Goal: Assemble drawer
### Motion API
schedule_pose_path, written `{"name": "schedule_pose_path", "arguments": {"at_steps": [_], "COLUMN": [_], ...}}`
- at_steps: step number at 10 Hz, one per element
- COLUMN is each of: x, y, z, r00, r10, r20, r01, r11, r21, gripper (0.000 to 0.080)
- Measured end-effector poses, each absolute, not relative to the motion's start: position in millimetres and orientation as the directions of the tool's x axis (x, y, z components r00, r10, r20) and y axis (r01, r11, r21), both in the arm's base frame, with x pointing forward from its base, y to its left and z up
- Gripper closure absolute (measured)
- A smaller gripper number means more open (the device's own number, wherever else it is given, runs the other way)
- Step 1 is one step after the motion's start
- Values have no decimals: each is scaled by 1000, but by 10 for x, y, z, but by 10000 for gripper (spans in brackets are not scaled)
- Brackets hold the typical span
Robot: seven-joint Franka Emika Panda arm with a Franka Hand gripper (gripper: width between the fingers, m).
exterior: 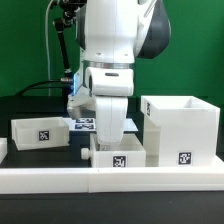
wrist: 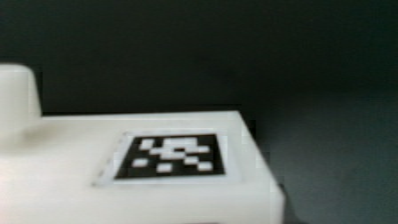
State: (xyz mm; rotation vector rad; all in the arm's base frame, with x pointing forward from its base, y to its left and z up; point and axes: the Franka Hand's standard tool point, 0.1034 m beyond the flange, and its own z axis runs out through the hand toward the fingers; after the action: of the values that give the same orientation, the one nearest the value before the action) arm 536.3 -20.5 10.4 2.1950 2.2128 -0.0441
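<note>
The drawer's tall white shell (exterior: 182, 128) stands at the exterior view's right, its tag facing front. One shallow tray (exterior: 40, 131) lies at the left. The other tray (exterior: 122, 153) lies in the middle, just left of the shell. My gripper (exterior: 108, 137) reaches straight down onto this middle tray's left end, and its fingertips are hidden by the hand and the tray wall. In the wrist view a white tagged surface (wrist: 173, 158) of this tray fills the lower part, very close and blurred. A white rounded part (wrist: 15, 100) stands beside it. The jaws do not show plainly.
The long low white border rail (exterior: 110, 178) runs along the front, just before the middle tray and the shell. The marker board (exterior: 84, 123) lies behind the gripper. Cables hang at the back left on the black table (exterior: 30, 105).
</note>
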Motion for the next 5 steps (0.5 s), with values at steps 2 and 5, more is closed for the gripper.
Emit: {"name": "schedule_pose_path", "arguments": {"at_steps": [2, 5], "x": [5390, 5412], "y": [-133, -93], "z": [107, 97], "r00": [-50, -55], "r10": [998, 997], "r20": [-47, -47], "r01": [999, 998], "r11": [50, 55], "r21": [2, 9], "gripper": [758, 758]}}
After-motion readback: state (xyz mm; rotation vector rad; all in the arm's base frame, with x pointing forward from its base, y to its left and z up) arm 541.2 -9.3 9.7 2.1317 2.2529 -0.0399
